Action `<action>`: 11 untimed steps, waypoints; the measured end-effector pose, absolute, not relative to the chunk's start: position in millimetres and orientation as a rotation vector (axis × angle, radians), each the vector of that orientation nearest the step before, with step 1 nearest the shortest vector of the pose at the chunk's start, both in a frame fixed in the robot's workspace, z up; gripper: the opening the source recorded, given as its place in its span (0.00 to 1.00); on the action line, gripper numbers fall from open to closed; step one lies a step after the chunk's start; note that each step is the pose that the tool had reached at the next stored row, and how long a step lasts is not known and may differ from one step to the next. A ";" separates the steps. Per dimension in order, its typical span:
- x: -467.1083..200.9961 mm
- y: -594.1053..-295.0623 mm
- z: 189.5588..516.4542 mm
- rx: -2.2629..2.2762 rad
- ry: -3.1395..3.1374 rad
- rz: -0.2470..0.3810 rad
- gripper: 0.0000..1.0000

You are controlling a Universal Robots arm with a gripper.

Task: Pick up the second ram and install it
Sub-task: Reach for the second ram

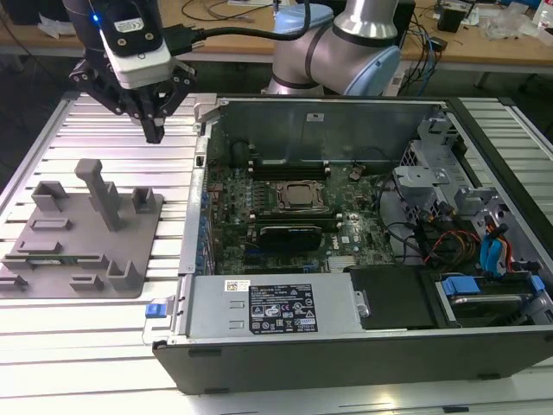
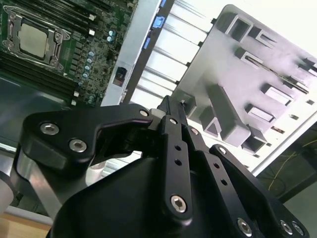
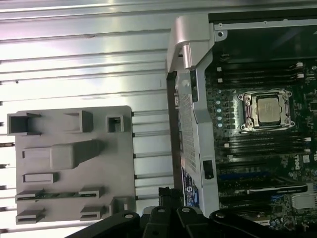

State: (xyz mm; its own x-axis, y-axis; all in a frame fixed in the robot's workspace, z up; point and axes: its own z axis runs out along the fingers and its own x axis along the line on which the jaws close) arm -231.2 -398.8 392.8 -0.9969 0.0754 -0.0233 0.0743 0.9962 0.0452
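Claw (image 1: 155, 131) pinched closed on nothing, I reckon, hovering past the far edge of the fixture (image 1: 138, 242) (case (image 1: 346, 346) on the exterior view's right). Ram (image 3: 62, 194) stands on its long edge in the fixture's near row, well apart. I judge this the approach to the pick, which calls for open jaws lined up along the stick.

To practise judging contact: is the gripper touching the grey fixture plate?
Apart. In the exterior view the gripper hangs over the ribbed table, and bare table shows between it and the grey fixture plate.
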 end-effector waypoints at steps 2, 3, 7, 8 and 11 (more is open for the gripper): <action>-236.4 -398.8 392.7 0.117 3.114 0.069 0.08; -239.3 -398.8 392.6 0.117 3.114 0.069 0.08; -251.4 -398.8 392.5 0.117 3.114 0.069 0.08; -253.7 -398.9 392.5 0.117 3.114 0.069 0.08; -257.7 -398.8 392.4 0.117 3.114 0.069 0.08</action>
State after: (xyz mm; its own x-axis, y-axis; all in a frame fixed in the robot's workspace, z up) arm -257.7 -398.8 392.4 -0.9969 0.0753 -0.0234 0.0742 0.9962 0.0452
